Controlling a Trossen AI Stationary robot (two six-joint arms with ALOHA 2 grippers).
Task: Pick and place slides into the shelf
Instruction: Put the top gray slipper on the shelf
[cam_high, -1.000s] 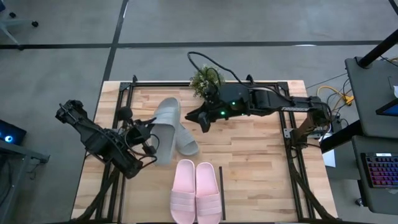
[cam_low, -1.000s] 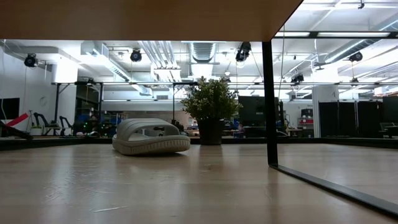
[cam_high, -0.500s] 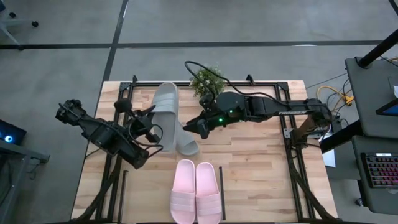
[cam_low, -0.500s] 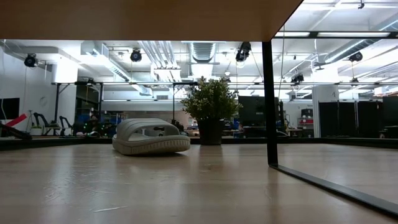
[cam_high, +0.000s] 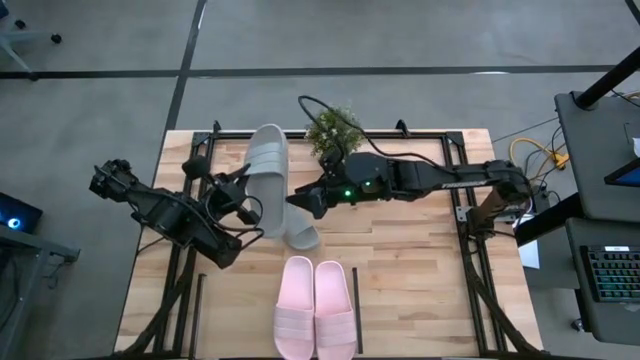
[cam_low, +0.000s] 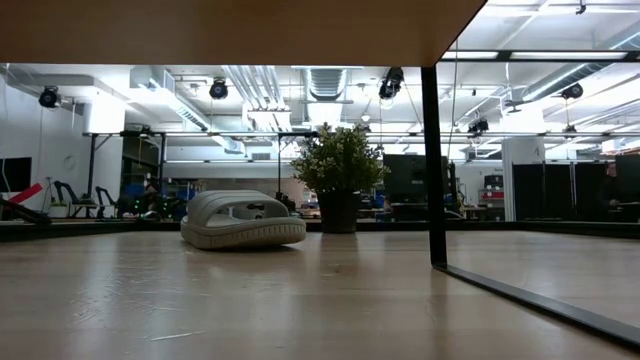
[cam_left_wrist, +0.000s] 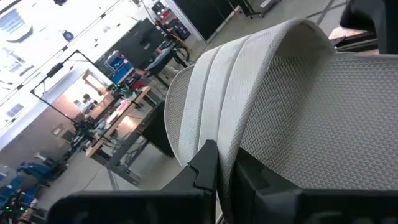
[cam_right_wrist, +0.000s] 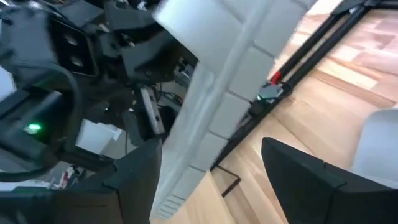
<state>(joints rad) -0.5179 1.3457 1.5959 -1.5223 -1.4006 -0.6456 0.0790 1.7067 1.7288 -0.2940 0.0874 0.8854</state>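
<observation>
My left gripper (cam_high: 248, 205) is shut on a grey-green slide (cam_high: 267, 175), held above the table's left middle with its length running near to far. A second grey-green slide (cam_high: 302, 232) lies flat on the wood just right of it, also in the low view (cam_low: 243, 220). The pink pair (cam_high: 315, 305) lies side by side at the near edge. My right gripper (cam_high: 303, 200) is open beside the lifted slide; in its wrist view its fingers (cam_right_wrist: 134, 180) stand on either side of that slide's ribbed sole (cam_right_wrist: 217, 93) without touching. A black upright bar of the shelf (cam_low: 432, 160) stands at the right. My left gripper pinches the slide's side edge (cam_left_wrist: 227, 146) between its two fingers (cam_left_wrist: 208, 165), coming level from the table's left. The slide is lifted clear of the table and held roughly level, its textured face (cam_left_wrist: 311, 118) showing in the wrist view.
A small potted plant (cam_high: 332, 128) stands at the far edge, just behind my right arm. Black frame rails (cam_high: 470, 250) run along the table's left and right sides. Bare wood (cam_high: 410, 280) lies right of the pink pair.
My left gripper has gone up and toward the far edge with the grey-green slide, which now stands clear of the other slide with its far end past the table's far rail. My right gripper has barely moved, still beside the lifted slide.
</observation>
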